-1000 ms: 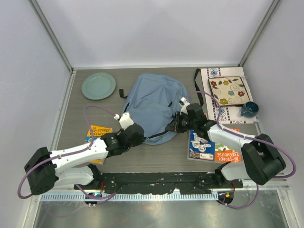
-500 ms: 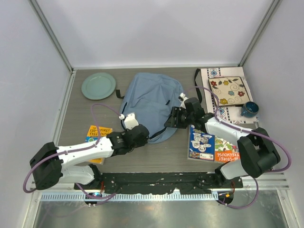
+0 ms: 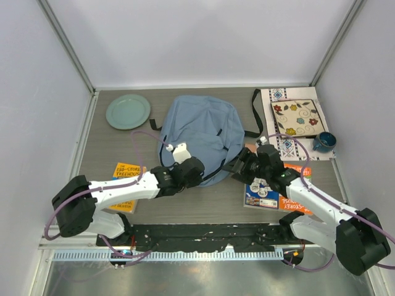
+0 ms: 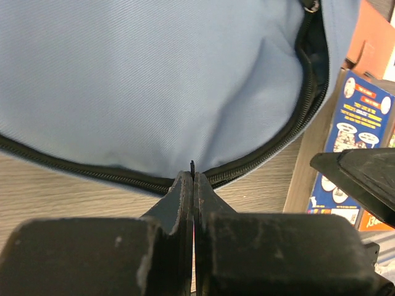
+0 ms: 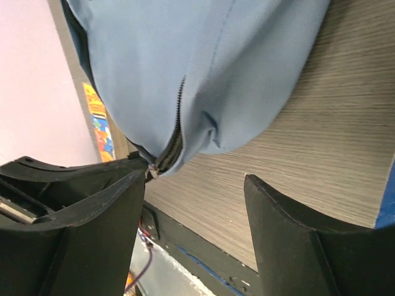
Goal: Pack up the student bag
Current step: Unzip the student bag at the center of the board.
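1. Student bag (image 3: 200,132) lies flat in the middle of the grey worktop (image 3: 203,206), toward the back. Its rounded near edge faces the arms.
2. A dark zipper (image 4: 290,129) runs along that near edge. A black strap (image 3: 255,111) trails off the bag's right side.
3. Left claw (image 3: 199,172) sits at the bag's near edge with its fingers pressed together. They pinch a thin dark tab (image 4: 192,165) right at the zipper line.
4. Right claw (image 3: 237,166) is just beside the bag's near-right edge. Its jaws are spread apart with nothing between them but bag edge and worktop, and it grips nothing.
5. The right wrist view shows both fingers (image 5: 80,209) wide apart. The bag's zipper end sits by the left one, but I cannot tell if they touch.
6. The two claws are near each other along the same edge of the bag.
7. An orange-yellow book (image 3: 125,172) lies left of the bag and is partly covered by the left arm.
8. A blue and orange book (image 3: 271,192) lies to the right, under the right arm.
9. A pale green plate (image 3: 128,111) sits at back left, apart from the bag.
10. A patterned cloth (image 3: 279,97) lies at back right with a floral tile (image 3: 297,117) on it. A blue mug (image 3: 323,142) stands at the cloth's right edge.
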`<state>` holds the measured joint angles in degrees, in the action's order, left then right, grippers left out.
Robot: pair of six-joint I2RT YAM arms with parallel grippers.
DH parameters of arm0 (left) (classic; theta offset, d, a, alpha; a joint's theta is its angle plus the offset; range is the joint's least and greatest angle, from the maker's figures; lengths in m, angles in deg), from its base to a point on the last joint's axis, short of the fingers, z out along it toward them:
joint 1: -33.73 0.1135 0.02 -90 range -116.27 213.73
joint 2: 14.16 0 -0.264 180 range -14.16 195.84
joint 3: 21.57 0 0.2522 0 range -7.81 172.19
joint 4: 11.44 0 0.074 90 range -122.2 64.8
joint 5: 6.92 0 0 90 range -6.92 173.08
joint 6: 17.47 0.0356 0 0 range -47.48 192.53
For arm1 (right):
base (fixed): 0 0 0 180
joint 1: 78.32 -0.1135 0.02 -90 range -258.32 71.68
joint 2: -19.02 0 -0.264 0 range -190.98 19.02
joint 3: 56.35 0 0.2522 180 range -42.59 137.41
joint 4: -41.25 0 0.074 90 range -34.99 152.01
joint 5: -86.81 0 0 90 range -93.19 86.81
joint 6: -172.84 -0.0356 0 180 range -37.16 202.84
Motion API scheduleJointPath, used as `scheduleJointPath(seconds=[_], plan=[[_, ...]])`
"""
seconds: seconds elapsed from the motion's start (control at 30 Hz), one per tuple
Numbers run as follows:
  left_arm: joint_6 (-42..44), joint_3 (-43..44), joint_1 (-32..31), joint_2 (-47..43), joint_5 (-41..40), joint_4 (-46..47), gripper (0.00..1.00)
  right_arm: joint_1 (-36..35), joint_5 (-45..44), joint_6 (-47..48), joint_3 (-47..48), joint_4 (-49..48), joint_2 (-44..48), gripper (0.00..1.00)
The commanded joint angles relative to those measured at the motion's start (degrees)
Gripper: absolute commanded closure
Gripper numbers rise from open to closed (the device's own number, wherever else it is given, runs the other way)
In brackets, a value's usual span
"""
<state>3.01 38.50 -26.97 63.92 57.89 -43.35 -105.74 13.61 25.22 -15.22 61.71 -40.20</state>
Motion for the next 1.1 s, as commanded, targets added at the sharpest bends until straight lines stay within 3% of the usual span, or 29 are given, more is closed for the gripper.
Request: scheduleJointPath(seconds=[0.0, 0.43, 0.53, 0.57, 0.63, 0.67, 0.7, 0.87, 1.07], plan=[[2.3, 4.1, -1.3, 2.7, 1.5, 4.5, 1.0, -0.4, -1.9, -6.7, 0.0, -3.8, 0.9, 0.29], [4.0, 6.6, -2.4, 4.6, 3.2, 6.4, 1.0, -2.6, -2.4, -9.5, 1.1, -12.2, -8.2, 0.32], [5.1, 7.4, -2.7, 5.1, 3.5, 6.6, 1.0, -2.7, -2.9, -9.1, 0.9, -13.5, -9.8, 0.47], [5.4, 7.5, -2.8, 5.1, 3.4, 6.6, 1.0, -2.6, -3.1, -8.9, 1.0, -13.5, -10.3, 0.63], [5.7, 7.3, -2.9, 5.1, 2.4, 6.2, 1.0, -2.6, -3.7, -7.1, 1.6, -14.0, -11.3, 0.77], [6.3, 7.4, -2.9, 4.8, 2.0, 4.5, 1.0, -2.5, -3.8, -6.4, 2.0, -13.6, -11.5, 0.92], [7.0, 7.6, -2.9, 4.1, 1.1, 3.1, 1.0, -2.3, -4.1, -4.5, 2.3, -13.2, -12.0, 0.99], [10.7, 7.1, -2.1, 0.8, -7.1, -9.7, 1.0, 2.0, -4.1, -0.3, 2.8, -11.4, -12.1, 0.99], [9.8, -3.0, 3.7, -6.3, -8.6, -10.8, 1.0, 4.3, -1.2, 3.4, 3.2, -11.0, -12.1, 0.99]])
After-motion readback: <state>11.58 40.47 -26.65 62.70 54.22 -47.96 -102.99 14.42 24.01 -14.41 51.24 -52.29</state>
